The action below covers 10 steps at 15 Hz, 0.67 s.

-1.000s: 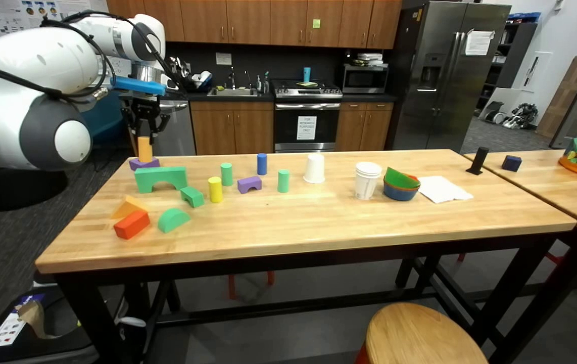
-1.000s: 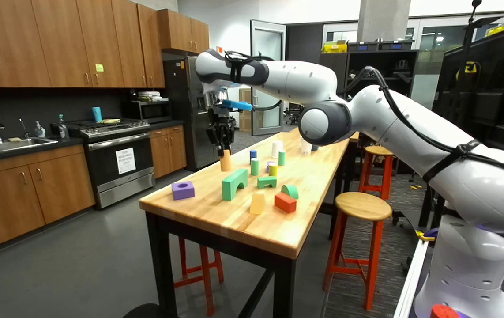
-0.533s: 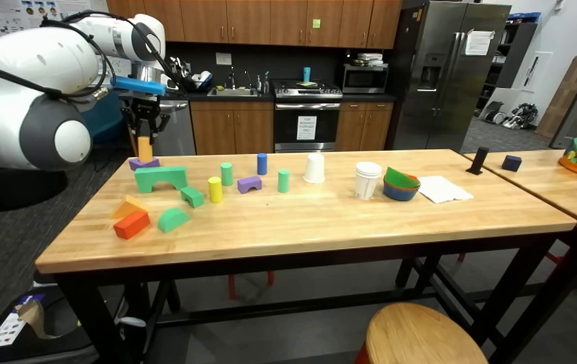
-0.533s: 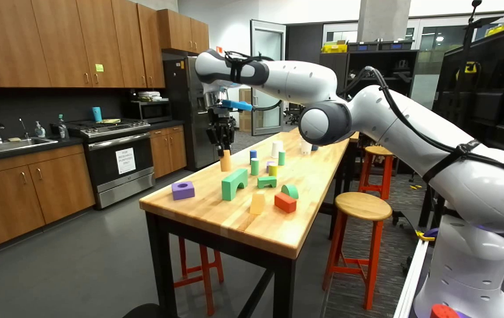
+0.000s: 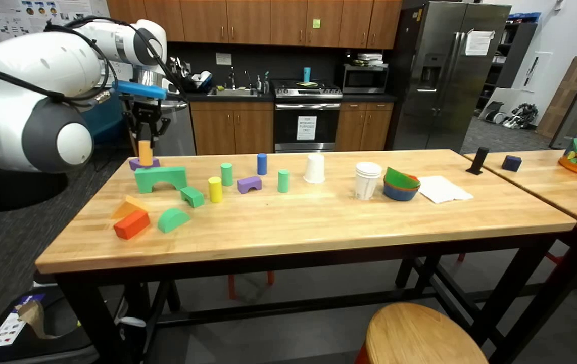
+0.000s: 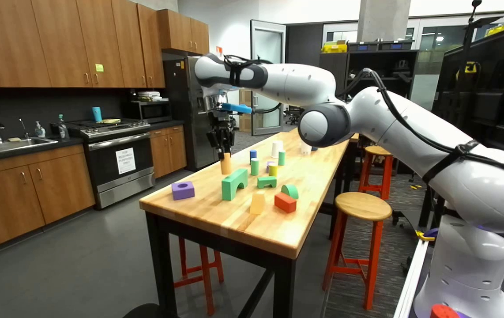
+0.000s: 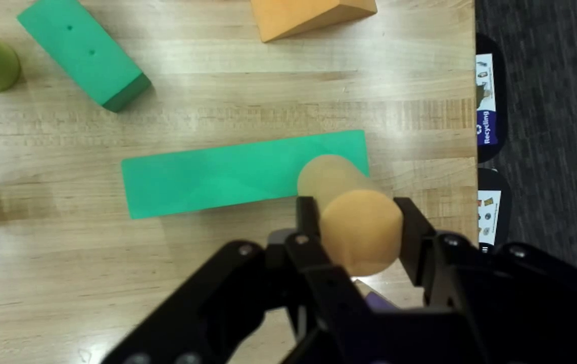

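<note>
A black bin [image 7: 500, 101] in the wrist view bears a label [image 7: 486, 127] reading "Recycling", and in an exterior view a paper sheet [image 5: 306, 128] on the oven [image 5: 284, 129] says "FOR RESEARCH PURPOSES ONLY". The gripper [image 7: 361, 230] is closed to the width of a smooth, matte orange cylinder [image 6: 226, 164], its black fingers [image 7: 412, 232] clamped about the top end. In an exterior view the orange cylinder is roughly upright at the far left of the striped butcher-block table [image 5: 293, 222]; whether its lower end touches the wood, I cannot tell. Near it stands a green arch [image 5: 161, 179], its right end partly covered by the orange cylinder in the wrist view. A purple block [image 6: 183, 191] with a round hole sits left and nearer in an exterior view, apart from the orange cylinder. A red block [image 5: 132, 225] and a green half-disc [image 5: 173, 220] lie nearer the table's front edge.
</note>
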Motion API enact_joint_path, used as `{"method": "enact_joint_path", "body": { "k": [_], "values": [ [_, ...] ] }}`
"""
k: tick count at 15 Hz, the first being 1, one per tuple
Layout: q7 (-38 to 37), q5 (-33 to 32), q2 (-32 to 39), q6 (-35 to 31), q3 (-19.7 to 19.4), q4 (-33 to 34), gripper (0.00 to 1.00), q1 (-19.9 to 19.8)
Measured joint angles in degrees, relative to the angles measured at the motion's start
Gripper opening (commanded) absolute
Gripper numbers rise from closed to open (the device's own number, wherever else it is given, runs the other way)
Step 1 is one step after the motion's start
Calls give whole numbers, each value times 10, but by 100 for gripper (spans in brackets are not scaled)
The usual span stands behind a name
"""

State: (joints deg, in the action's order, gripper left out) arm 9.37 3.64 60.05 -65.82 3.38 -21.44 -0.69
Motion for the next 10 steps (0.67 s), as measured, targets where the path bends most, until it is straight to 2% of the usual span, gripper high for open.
{"method": "enact_joint_path", "body": {
  "k": [10],
  "values": [
    [0, 0, 0, 13, 0, 0, 15, 2]
  ]
}}
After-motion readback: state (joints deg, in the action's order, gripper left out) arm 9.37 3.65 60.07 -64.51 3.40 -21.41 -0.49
